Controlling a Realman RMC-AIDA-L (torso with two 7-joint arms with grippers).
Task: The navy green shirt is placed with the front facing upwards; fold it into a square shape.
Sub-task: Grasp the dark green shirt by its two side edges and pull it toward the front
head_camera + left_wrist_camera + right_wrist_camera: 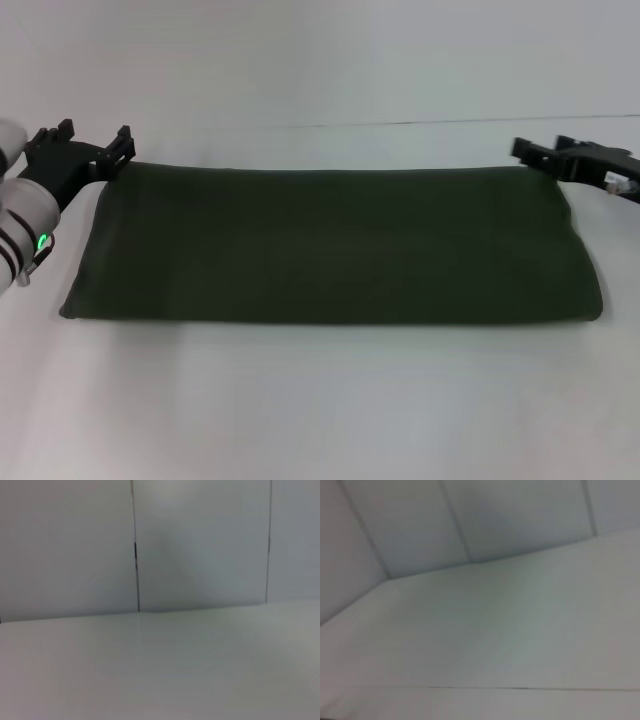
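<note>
The navy green shirt [330, 245] lies flat on the white table [320, 400] as a long band, folded over, plain dark cloth facing up. No lettering or collar shows. My left gripper [95, 142] is at the band's far left corner, its fingers spread open, one fingertip [123, 142] just at the cloth's edge. My right gripper [545, 150] is at the far right corner, open too, with no cloth between its fingers. Both wrist views show only bare table and wall, neither the shirt nor any fingers.
The table's far edge [400, 123] meets a pale panelled wall [200, 545] well behind the shirt. White tabletop [495, 630] runs along the near side of the band and past both of its ends.
</note>
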